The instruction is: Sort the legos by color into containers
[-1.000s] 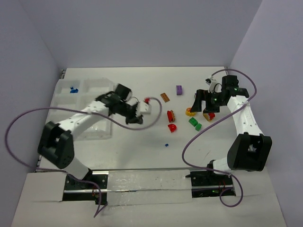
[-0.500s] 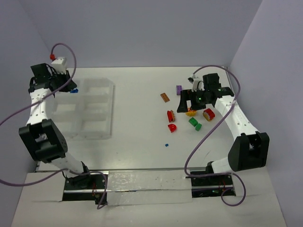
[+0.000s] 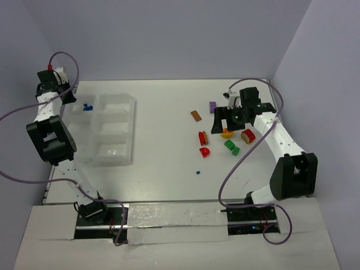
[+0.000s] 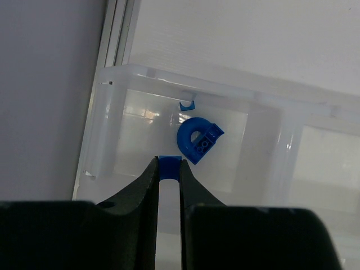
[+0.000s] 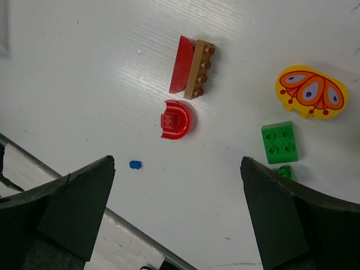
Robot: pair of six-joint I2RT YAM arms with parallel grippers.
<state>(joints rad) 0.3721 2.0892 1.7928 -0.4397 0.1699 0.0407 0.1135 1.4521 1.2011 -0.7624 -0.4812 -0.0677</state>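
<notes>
Where tan brick (image 5: 201,69) touches red slope (image 5: 181,64), long axes run up-frame.

Left wrist view, lower centre: the jaws hide most of a blue piece (image 4: 169,166). Right wrist view, lower right: a small green piece (image 5: 284,172) shows only partly.

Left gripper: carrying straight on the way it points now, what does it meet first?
Probably the tray, in its corner compartment, about where the blue arched piece lies, just right of the line. The left gripper is shut on a small blue piece; depth is unclear.
</notes>
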